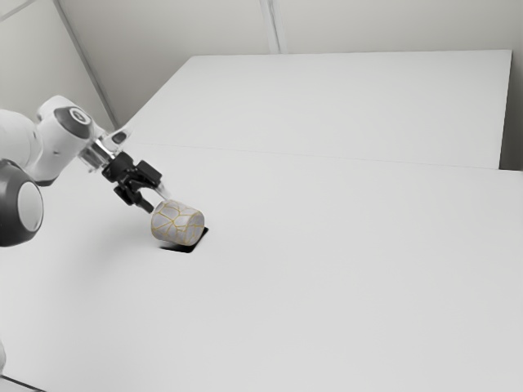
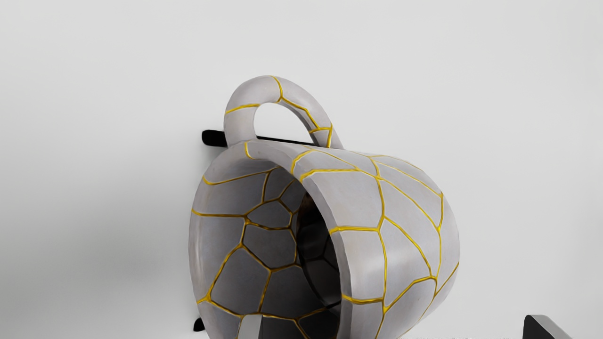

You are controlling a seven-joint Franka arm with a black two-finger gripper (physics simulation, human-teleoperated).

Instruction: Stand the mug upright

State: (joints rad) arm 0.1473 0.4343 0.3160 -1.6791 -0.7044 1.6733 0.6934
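Over the white table [image 1: 343,278], at the exterior view's left, the gripper [image 1: 157,202] is spread wide, holding nothing, probably to straddle a wall and right the mug [image 1: 178,224], which lies sideways there, mouth facing the 2 fingers [image 2: 539,327].

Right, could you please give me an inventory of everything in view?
Mug: one, greyish white with gold lines, lying on its side on the table
Handle: one, same colours, on the mug's side
Dark patch: one, black, under the mug; shadow or object, I cannot tell
Table: one, white, beneath the mug
Pale surface: one, whitish, beyond a faint line behind the mug
Walls: count unclear, pale grey, in the background
Arm: one, white and dark grey, at the exterior view's left
Gripper: one, black, beside the mug
Fingers: two, black and grey, apart
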